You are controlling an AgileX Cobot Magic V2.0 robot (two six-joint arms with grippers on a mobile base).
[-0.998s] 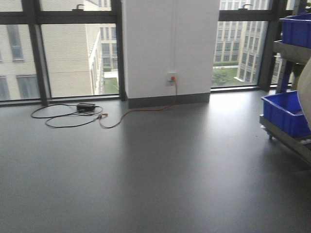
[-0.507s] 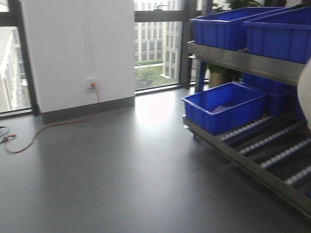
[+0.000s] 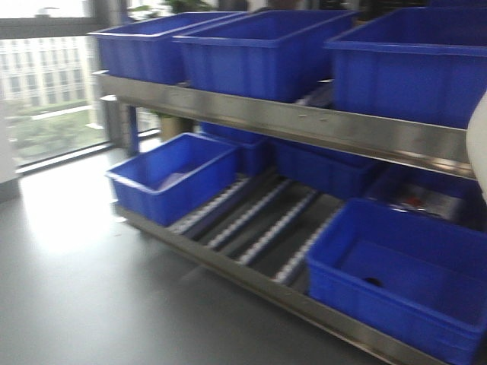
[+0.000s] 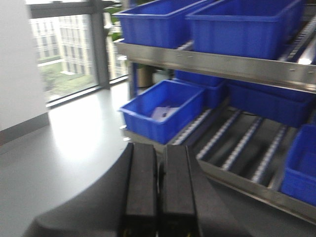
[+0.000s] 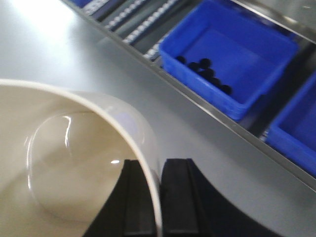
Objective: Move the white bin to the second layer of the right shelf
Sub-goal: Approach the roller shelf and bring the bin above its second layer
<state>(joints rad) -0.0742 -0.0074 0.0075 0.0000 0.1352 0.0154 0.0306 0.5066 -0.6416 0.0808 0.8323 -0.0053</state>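
The white bin (image 5: 59,163) fills the lower left of the right wrist view, its glossy cream inside facing the camera. My right gripper (image 5: 154,165) is shut on its wall, one finger inside the rim and one outside. A pale sliver of the white bin (image 3: 481,144) shows at the front view's right edge. The rack's roller level (image 3: 262,217) slopes down to a steel front lip (image 3: 243,275), with bare lanes between blue crates; the roller level (image 4: 247,143) also shows in the left wrist view. My left gripper (image 4: 159,150) is shut with nothing in it, above the floor.
Blue crates stand on the roller level at left (image 3: 175,179) and right (image 3: 403,274), and a row of blue crates (image 3: 266,46) fills the level above. One low crate (image 5: 232,54) holds small black pieces. Grey floor (image 3: 68,289) lies before the rack, with windows (image 3: 46,99) to the left.
The front view has swung right from the window wall and floor cables to the rack, which now takes up the right and upper part of the frame.
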